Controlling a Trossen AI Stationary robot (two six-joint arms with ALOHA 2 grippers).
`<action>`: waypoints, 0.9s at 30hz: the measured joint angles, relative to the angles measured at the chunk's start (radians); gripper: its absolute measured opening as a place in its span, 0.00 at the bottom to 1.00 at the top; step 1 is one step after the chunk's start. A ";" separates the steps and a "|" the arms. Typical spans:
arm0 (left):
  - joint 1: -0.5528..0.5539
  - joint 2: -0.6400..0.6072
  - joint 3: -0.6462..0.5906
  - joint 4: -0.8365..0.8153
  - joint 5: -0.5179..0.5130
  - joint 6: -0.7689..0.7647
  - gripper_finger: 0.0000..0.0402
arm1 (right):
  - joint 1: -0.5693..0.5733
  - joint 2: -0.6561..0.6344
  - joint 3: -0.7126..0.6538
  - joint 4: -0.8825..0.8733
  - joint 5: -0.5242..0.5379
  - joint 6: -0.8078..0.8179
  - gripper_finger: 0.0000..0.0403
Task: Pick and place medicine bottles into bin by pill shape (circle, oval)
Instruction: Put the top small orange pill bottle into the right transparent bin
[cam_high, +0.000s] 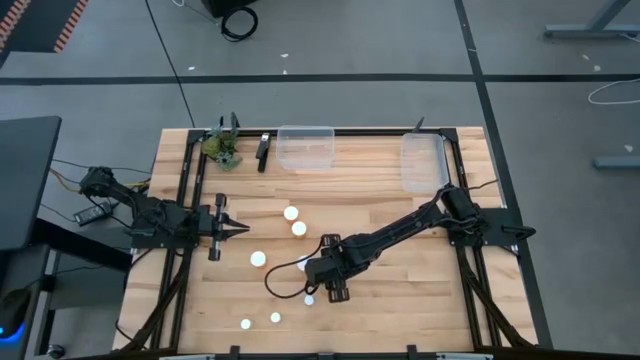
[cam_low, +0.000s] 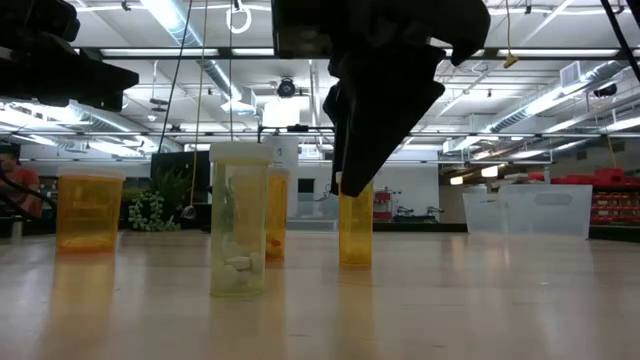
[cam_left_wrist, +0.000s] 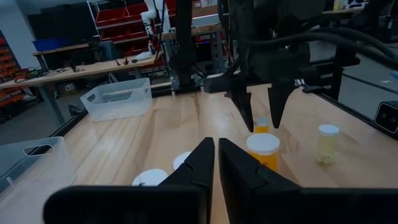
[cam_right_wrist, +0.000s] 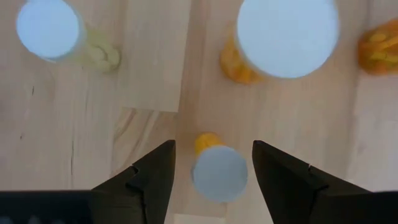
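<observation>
— Looking straight down, what is on the table (cam_high: 400, 300)?
— White-capped medicine bottles (cam_high: 298, 229) scattered over the middle and near part of the wooden top, two clear bins (cam_high: 305, 147) at the far edge. The right gripper (cam_high: 335, 296) reaches in over a small bottle (cam_high: 309, 299) near the front; the left gripper (cam_high: 240, 230) waits at the left side, its fingers pinched together on nothing.

— And from table height?
— Orange bottles (cam_low: 90, 212) and one paler bottle (cam_low: 238, 222) stand upright. The right gripper's dark fingers (cam_low: 352, 150) hang over an orange bottle (cam_low: 355, 228) behind them.

— The left wrist camera?
— Its own fingers (cam_left_wrist: 199, 163) meet, empty. Beyond, the right gripper (cam_left_wrist: 261, 112) straddles a bottle (cam_left_wrist: 262, 126), with a larger capped one (cam_left_wrist: 263, 149) nearer.

— The right wrist camera?
— The gripper (cam_right_wrist: 211, 168) stands spread, a finger (cam_right_wrist: 152, 171) either side of the small white cap (cam_right_wrist: 219, 173) without touching it. It holds nothing.
</observation>
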 joint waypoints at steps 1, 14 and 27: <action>0.000 0.000 0.000 0.000 0.000 0.000 0.07 | -0.003 0.000 -0.015 0.011 -0.004 0.000 0.55; 0.000 0.000 0.000 0.000 0.000 0.000 0.09 | -0.022 0.001 -0.073 0.057 -0.034 0.026 0.54; 0.000 0.000 0.000 0.000 0.000 0.000 0.08 | -0.032 0.001 -0.073 0.076 -0.034 0.045 0.50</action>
